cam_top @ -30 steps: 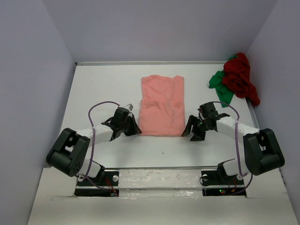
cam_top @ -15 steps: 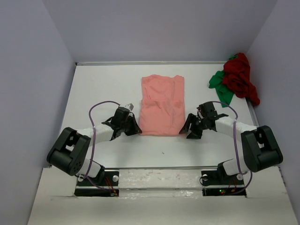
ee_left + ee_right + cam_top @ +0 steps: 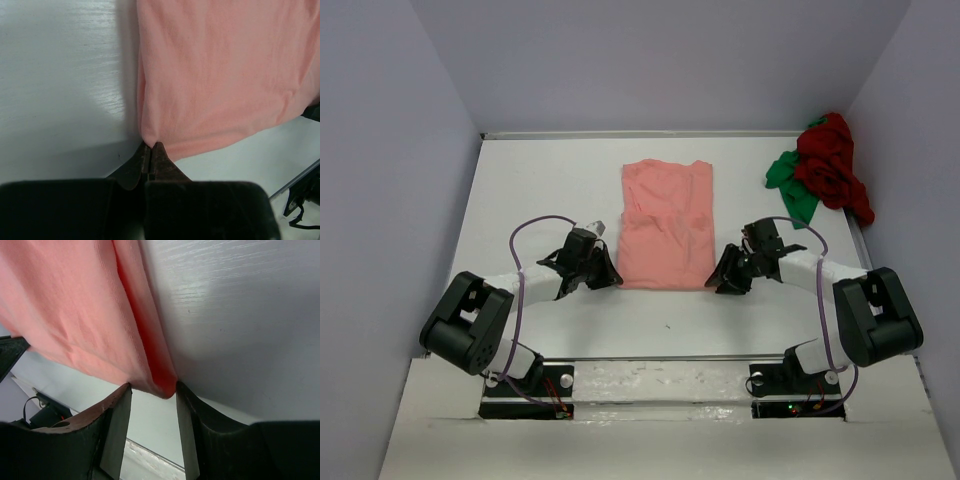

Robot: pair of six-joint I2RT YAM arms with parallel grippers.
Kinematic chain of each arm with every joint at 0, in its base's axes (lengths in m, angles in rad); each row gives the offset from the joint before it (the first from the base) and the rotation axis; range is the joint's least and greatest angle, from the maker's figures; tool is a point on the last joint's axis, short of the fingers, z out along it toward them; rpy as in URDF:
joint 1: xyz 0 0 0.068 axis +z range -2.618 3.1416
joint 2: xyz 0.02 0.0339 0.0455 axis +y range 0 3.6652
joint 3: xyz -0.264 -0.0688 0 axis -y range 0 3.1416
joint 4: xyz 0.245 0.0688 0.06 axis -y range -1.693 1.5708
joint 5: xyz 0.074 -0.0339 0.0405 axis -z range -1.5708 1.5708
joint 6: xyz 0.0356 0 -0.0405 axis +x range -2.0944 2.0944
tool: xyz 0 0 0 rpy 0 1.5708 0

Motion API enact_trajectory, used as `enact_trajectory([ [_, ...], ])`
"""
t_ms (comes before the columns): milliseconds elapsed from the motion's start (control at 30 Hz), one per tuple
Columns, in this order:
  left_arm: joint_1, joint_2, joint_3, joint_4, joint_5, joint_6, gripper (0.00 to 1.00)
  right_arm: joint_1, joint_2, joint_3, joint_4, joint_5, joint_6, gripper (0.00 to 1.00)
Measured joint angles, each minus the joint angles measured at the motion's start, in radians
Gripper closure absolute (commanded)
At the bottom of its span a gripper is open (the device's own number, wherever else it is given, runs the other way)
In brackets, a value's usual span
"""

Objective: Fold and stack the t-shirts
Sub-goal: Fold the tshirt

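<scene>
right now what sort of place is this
Probably a robot test cell: white table boxed by plain walls, left arm and right arm at its near edge, salmon-pink t-shirt laid out.

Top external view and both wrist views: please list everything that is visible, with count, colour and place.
salmon-pink t-shirt: 1, salmon-pink, flat at the table's middle
dark red t-shirt: 1, dark red, crumpled at the far right corner
green t-shirt: 1, bright green, partly under the red one
table: 1, white
left arm, right arm: 2, white and black, near edge
left claw: 1, dark, shut on the pink shirt's near left corner
right claw: 1, dark, open around its near right corner
</scene>
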State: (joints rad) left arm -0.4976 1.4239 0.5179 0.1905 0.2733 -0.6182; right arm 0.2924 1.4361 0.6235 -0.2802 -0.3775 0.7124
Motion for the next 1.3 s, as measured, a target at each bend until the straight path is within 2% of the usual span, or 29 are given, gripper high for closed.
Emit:
enact_trajectory([
  [200,0.0,0.0,0.0,0.0,0.0,0.0,1.0,0.001,-0.008,-0.004,-0.003,0.018,0.005,0.5],
  [367,0.0,0.0,0.0,0.0,0.0,0.0,1.0,0.003,-0.005,0.002,-0.008,0.023,0.007,0.52],
  [400,0.0,0.0,0.0,0.0,0.0,0.0,1.0,0.003,-0.002,0.005,-0.012,0.024,0.008,0.59],
  [533,0.0,0.0,0.0,0.001,0.001,0.002,1.0,0.004,0.012,0.017,-0.03,0.048,0.008,0.71],
  [567,0.0,0.0,0.0,0.001,0.001,0.003,1.0,0.004,0.016,0.021,-0.034,0.056,0.007,0.81],
  [633,0.0,0.0,0.0,0.001,0.001,0.005,1.0,0.004,0.024,0.027,-0.04,0.075,0.003,0.88],
  [667,0.0,0.0,0.0,0.001,0.002,0.005,1.0,0.005,0.029,0.03,-0.045,0.079,0.001,1.0],
  [1100,0.0,0.008,0.003,0.009,0.008,0.008,1.0,0.031,0.041,0.066,-0.09,0.136,-0.016,1.0],
  [1300,0.0,0.007,0.018,-0.025,0.003,0.012,1.0,0.037,0.01,0.087,-0.165,0.187,-0.052,1.0],
])
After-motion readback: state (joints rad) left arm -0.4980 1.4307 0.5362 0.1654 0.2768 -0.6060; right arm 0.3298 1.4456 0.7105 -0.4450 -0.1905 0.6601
